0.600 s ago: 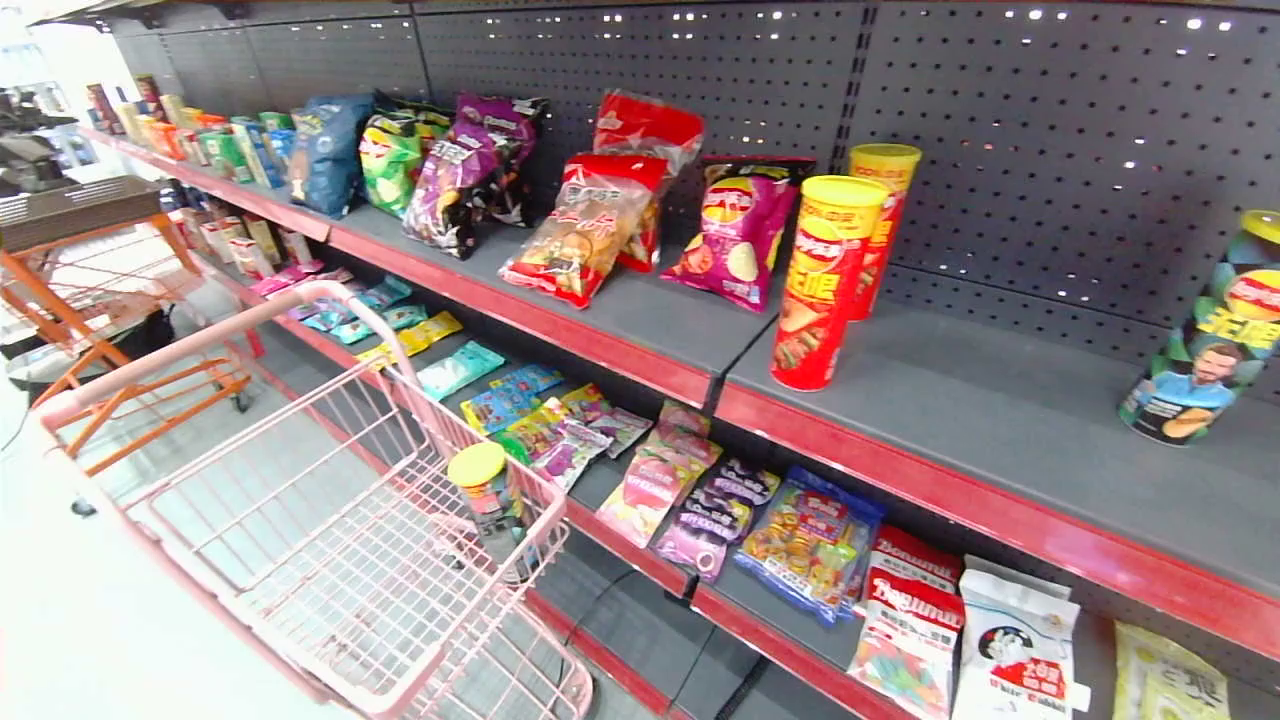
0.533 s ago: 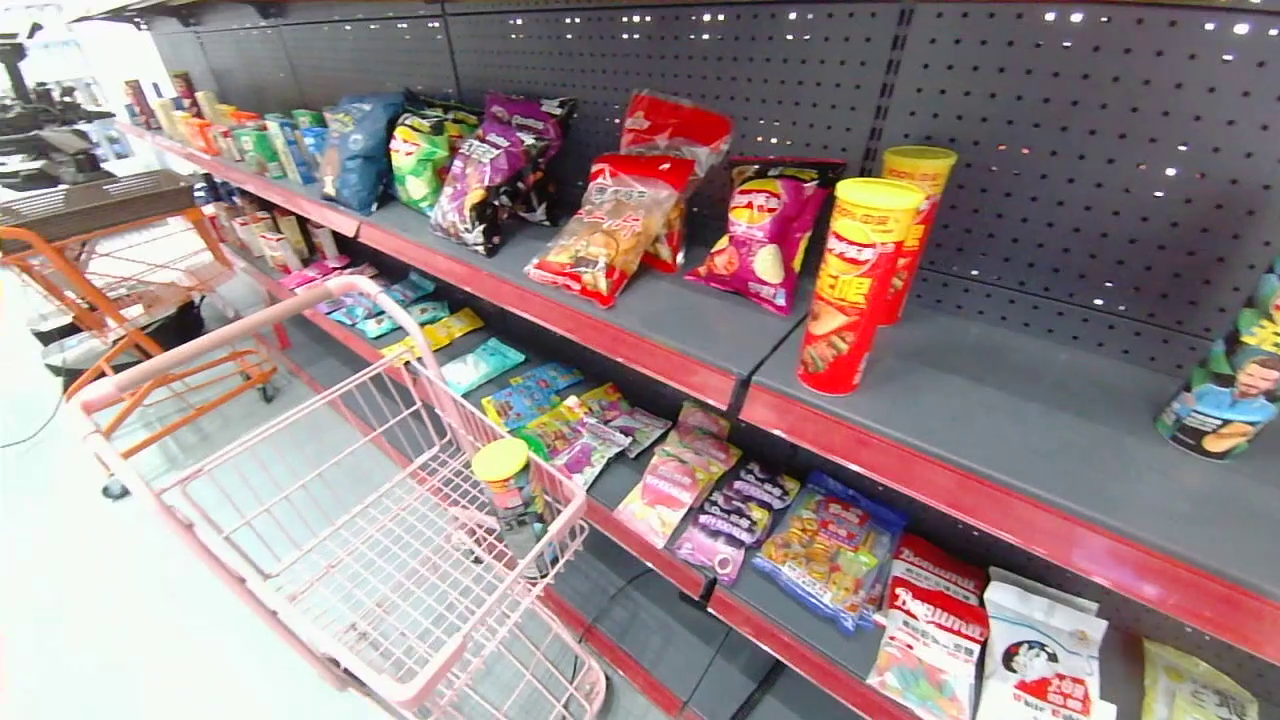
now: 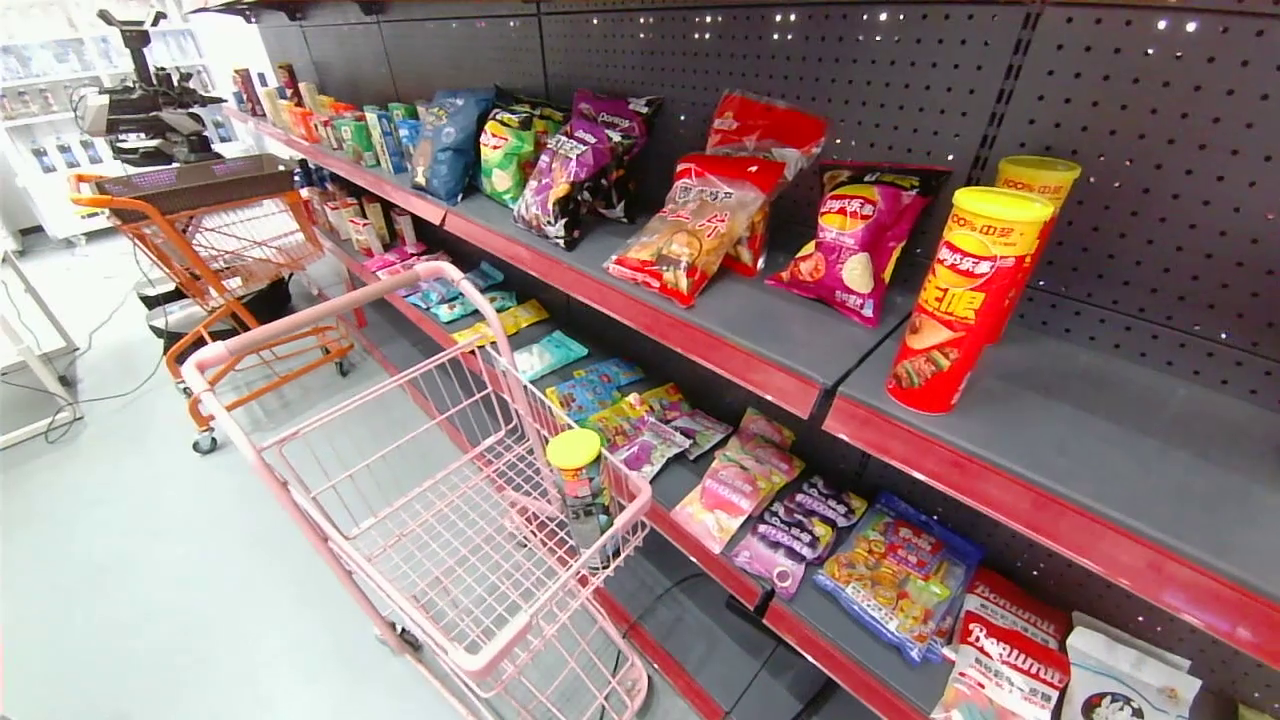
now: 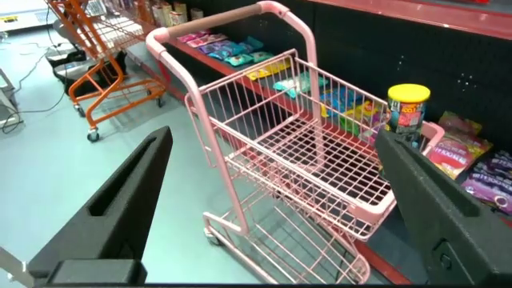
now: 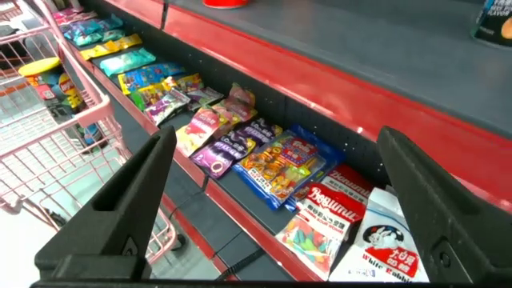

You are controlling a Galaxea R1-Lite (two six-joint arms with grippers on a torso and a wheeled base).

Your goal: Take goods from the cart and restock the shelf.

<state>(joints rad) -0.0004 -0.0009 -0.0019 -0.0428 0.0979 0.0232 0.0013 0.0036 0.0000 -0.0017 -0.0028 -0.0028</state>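
Observation:
A pink wire cart [image 3: 320, 315] stands on the floor against the shelving. One can with a yellow lid [image 3: 580, 490] stands upright in the basket corner nearest the shelf. My left gripper [image 4: 274, 138] hangs open above and in front of the cart [image 4: 232, 24], well short of the can [image 4: 408, 108]. My right gripper [image 5: 278, 136] is open in front of the lower shelf's snack packs [image 5: 280, 164], with the can [image 5: 52, 84] far off to one side. The upper shelf [image 3: 1050, 440] has bare grey room beside two tall red cans [image 3: 965, 300].
Chip bags [image 3: 700, 225] line the upper shelf toward the left. Flat candy packs [image 3: 760, 500] cover the lower shelf. An orange cart [image 3: 215, 230] stands behind the pink one, with open grey floor [image 3: 120, 560] to the left.
The head camera has swung left, so the whole scene sits further right and the green can at the far right has left the picture. The can in the cart has not moved.

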